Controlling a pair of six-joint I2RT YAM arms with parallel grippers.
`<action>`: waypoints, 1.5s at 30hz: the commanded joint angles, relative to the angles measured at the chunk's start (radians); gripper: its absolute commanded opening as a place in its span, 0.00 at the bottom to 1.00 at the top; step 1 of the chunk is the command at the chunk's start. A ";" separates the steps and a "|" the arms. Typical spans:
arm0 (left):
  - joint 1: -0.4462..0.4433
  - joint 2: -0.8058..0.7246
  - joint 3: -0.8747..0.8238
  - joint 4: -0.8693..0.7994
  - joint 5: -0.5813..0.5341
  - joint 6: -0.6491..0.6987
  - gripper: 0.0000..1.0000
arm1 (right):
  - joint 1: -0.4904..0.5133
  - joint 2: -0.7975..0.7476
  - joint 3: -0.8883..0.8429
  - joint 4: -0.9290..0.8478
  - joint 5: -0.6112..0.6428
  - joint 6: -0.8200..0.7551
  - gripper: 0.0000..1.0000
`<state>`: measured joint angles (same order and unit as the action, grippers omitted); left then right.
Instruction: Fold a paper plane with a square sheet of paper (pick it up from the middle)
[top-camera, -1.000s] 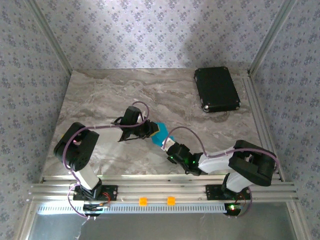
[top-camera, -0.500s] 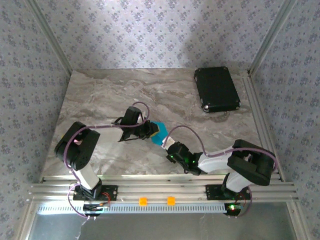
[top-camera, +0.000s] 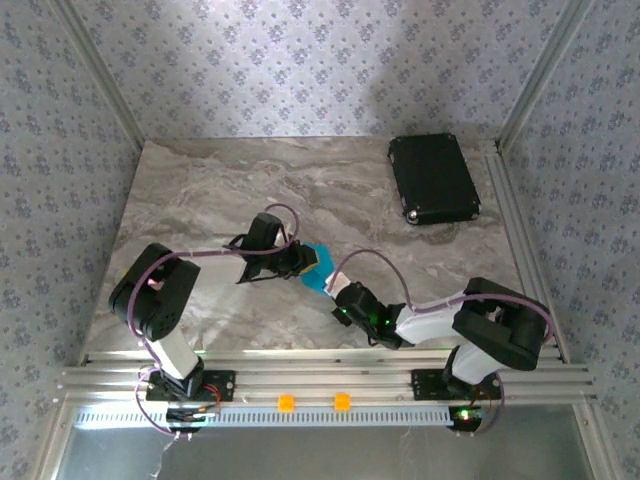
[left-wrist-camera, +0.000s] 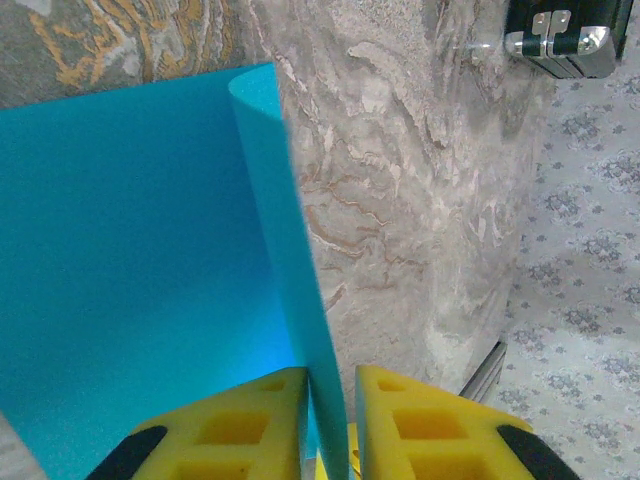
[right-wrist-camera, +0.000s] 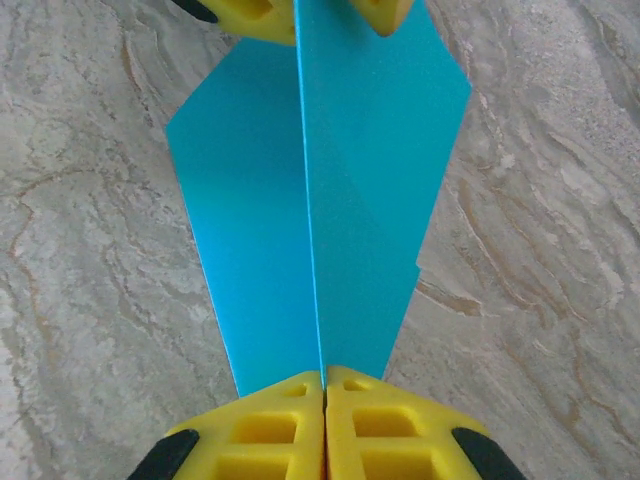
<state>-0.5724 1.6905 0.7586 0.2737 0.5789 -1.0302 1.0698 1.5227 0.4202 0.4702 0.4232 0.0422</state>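
Flowered wallpaper walls (top-camera: 300, 70) enclose a marbled grey counter (top-camera: 220, 190); a black case (top-camera: 433, 178) lies at its far right. The folded blue paper (top-camera: 318, 268) is held mid-counter, left jaws part open around one end of its crease, right jaws shut on the other. Pulling apart could tear it.

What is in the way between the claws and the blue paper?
Nothing visible is. The left claw is part open around the blue paper at one end of its fold, and the right claw pinches the other. The black case lies far off, at the back right.
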 joint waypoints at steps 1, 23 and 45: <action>-0.006 -0.005 0.014 0.003 0.001 0.012 0.20 | -0.014 0.017 0.001 0.014 -0.046 0.055 0.07; 0.026 -0.238 -0.047 -0.187 -0.192 0.041 0.45 | -0.152 0.124 -0.072 0.231 -0.358 0.302 0.07; -0.004 -0.098 -0.064 0.049 -0.078 -0.004 0.11 | -0.295 0.151 0.010 0.099 -0.666 0.521 0.09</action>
<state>-0.5747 1.5833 0.6537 0.2775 0.4858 -1.0233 0.7849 1.6409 0.4332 0.6556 -0.1753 0.5068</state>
